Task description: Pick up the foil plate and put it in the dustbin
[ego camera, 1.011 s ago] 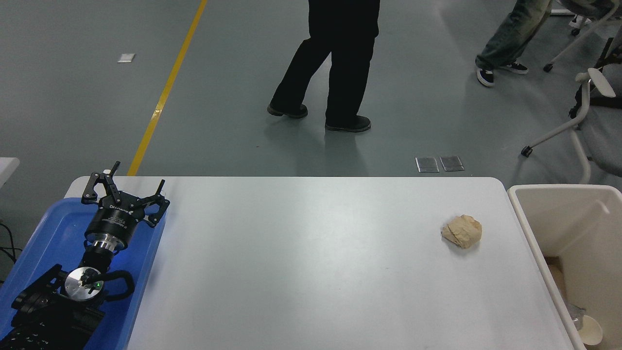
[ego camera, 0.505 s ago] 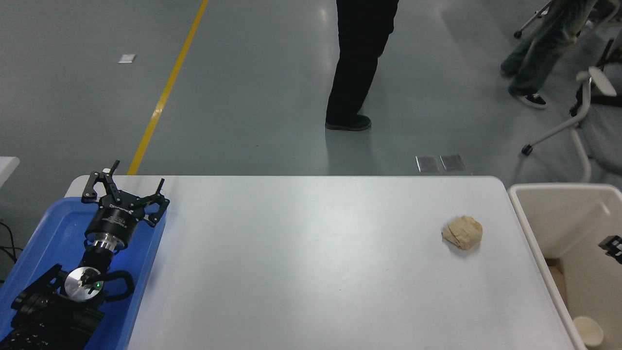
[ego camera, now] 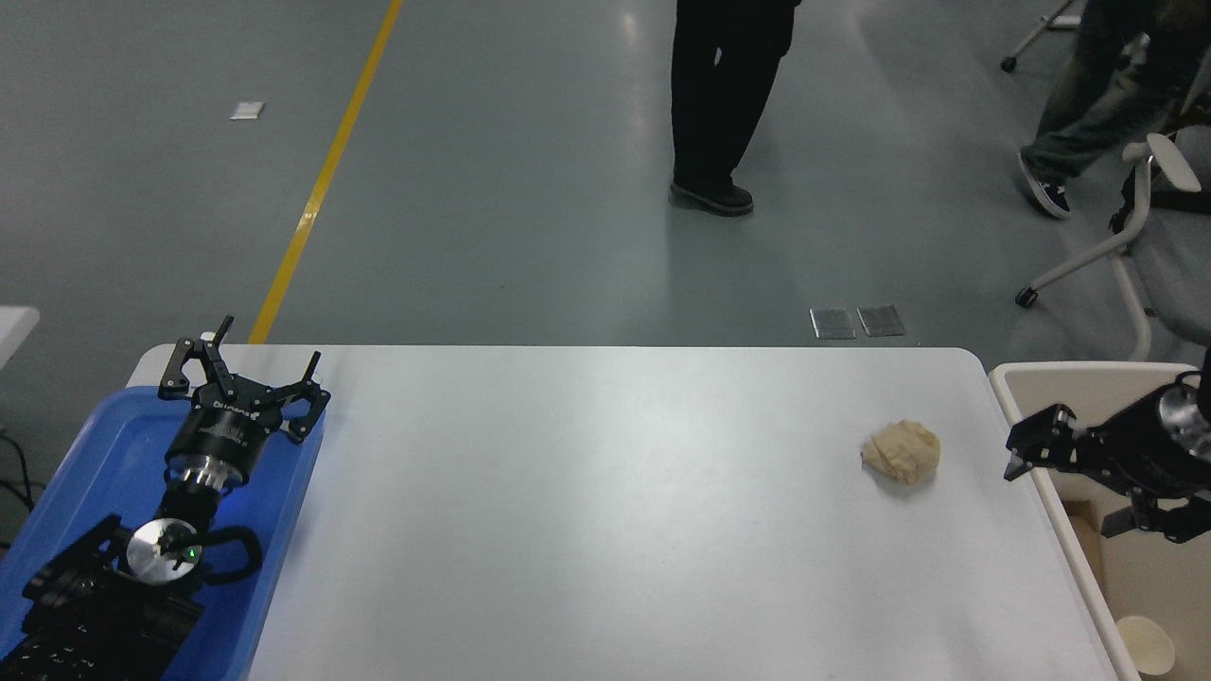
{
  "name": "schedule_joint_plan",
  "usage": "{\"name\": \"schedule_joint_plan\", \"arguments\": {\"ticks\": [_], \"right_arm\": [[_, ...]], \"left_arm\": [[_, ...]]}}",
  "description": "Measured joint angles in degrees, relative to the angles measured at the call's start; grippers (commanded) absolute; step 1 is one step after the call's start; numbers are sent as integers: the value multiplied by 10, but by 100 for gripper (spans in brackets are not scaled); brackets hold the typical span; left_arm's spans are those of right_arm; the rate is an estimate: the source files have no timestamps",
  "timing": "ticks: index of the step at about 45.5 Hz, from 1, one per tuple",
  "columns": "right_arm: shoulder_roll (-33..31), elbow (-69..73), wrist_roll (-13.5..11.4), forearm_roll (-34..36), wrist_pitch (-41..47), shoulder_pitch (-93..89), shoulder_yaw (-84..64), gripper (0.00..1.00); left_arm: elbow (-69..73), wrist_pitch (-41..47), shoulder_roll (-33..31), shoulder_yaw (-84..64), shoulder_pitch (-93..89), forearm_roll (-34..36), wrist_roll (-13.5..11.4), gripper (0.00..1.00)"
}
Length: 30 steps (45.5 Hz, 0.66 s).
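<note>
No foil plate shows in the head view. The cream dustbin [ego camera: 1069, 371] stands against the table's right end. My right gripper [ego camera: 1071, 492] reaches in from the right edge above the bin's near-table rim. It is open and empty, with one fingertip [ego camera: 1024, 456] just over the table's right edge. My left gripper [ego camera: 244, 376] is parked open at the lower left, above the blue tray [ego camera: 104, 445].
A small crumpled tan paper ball [ego camera: 901, 451] lies on the white table [ego camera: 587, 492] near its right end, left of my right gripper. A white paper cup [ego camera: 1145, 645] sits at the bin's bottom. People's legs and a chair [ego camera: 1126, 236] are beyond the far edge.
My right arm has come into view from the right edge and moved left over the dustbin. The people behind the table have walked to the right. The left arm has not moved.
</note>
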Motion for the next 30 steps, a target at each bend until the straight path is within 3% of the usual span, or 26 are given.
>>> {"name": "schedule_joint_plan", "arguments": {"ticks": [30], "right_arm": [[121, 77, 2, 27, 64, 269, 1, 100]], "left_arm": [[1, 0, 0, 0, 1, 0, 0, 99]]}}
